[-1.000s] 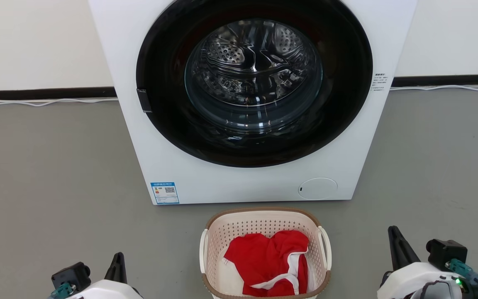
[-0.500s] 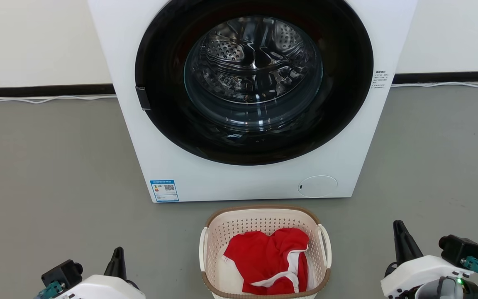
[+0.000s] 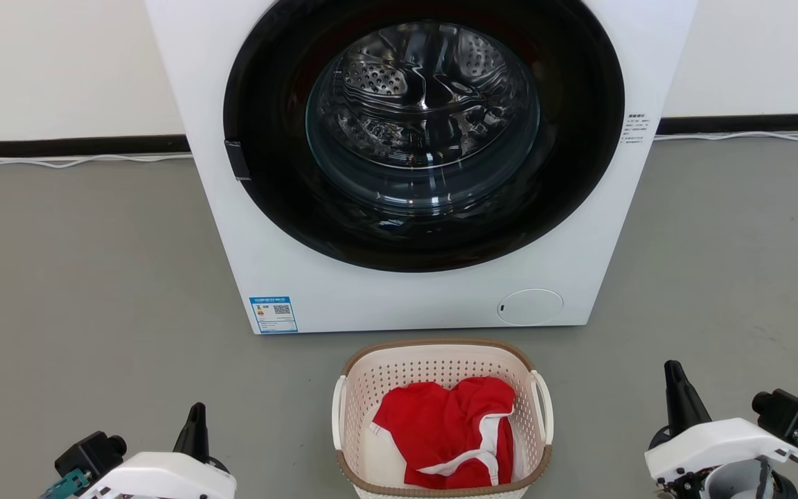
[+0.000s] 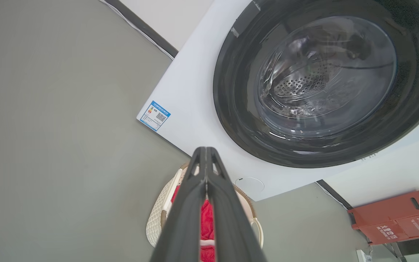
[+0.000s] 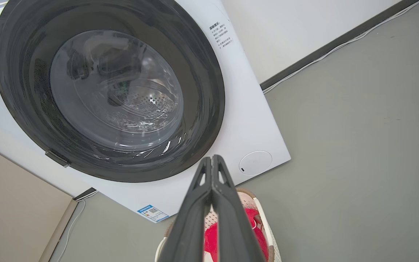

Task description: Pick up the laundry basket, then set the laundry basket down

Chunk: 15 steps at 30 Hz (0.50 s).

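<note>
The laundry basket (image 3: 433, 371), cream-white and perforated with a brown rim and white loop handles, stands on the grey floor just in front of the washer. A red garment with white trim (image 3: 451, 430) lies inside it. My left gripper (image 3: 196, 416) is low at the left of the head view, shut and empty, well clear of the basket. Far to the basket's right, my right gripper (image 3: 671, 371) is likewise shut and holds nothing. The left wrist view has the basket (image 4: 156, 218) behind the shut fingers (image 4: 205, 153). In the right wrist view the basket (image 5: 266, 222) lies behind the shut fingers (image 5: 213, 160).
A white front-loading washer (image 3: 420, 305) with a dark round glass door stands directly behind the basket, door shut. White cables (image 3: 59, 163) run along the black skirting at the wall. A red box (image 4: 395, 216) stands beside the washer. Bare grey floor lies on both sides of the basket.
The head camera has tilted, so the whole scene sits slightly higher in the view. Both grippers have drifted outward, away from the basket, still shut. The basket stays on the floor.
</note>
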Available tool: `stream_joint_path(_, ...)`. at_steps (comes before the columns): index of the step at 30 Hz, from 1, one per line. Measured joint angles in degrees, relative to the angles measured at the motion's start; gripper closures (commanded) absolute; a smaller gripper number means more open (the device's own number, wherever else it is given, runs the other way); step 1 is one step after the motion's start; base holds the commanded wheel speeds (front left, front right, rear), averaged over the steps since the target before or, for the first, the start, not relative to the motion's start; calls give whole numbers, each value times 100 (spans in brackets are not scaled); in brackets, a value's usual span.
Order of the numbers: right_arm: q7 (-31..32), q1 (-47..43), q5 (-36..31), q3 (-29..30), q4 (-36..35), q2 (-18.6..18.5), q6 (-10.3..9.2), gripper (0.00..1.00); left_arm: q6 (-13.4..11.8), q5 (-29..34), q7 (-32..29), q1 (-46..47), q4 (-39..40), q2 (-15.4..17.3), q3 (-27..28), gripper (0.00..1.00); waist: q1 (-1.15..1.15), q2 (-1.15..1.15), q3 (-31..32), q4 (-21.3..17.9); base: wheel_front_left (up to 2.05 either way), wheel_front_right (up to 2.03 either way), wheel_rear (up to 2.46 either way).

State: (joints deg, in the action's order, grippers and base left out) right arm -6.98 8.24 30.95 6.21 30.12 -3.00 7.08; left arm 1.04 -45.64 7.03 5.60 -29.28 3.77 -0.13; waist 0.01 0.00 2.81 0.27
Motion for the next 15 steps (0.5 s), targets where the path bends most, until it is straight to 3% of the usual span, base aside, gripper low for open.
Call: stream_joint_path(15, 265, -34, 1187, 45, -268, 2, -1, 100, 87, -892, -254, -1, 257, -21, 91, 100, 0, 0, -59, -6, 0, 0, 0)
